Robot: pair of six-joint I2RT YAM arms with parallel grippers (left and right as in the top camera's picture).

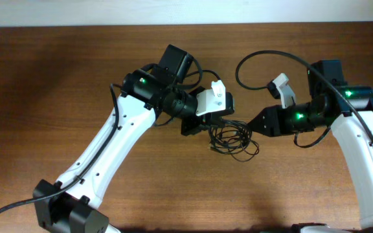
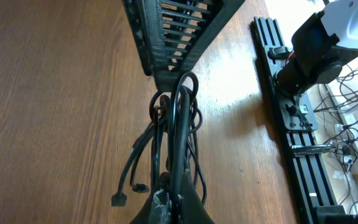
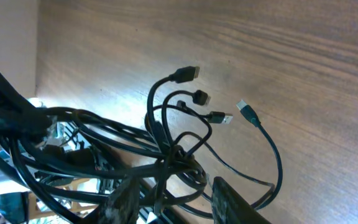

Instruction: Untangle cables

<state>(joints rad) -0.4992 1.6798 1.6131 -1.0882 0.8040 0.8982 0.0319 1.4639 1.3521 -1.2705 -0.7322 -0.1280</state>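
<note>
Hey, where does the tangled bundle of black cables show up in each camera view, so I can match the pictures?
Overhead: the cable bundle lies just right of centre in the picture.
Left wrist: it hangs through the centre, running down to the bottom edge.
Right wrist: it fills the lower centre, its plugs fanning toward the upper middle.
Shared landmark: the wooden table behind it in all three.

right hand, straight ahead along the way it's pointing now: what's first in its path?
The cables: the bundle lies right at the tips of the right hand, with strands between its fingers in the wrist view. Just past it sits the left hand, shut on the same cables. Exact height is unclear from overhead.
</note>
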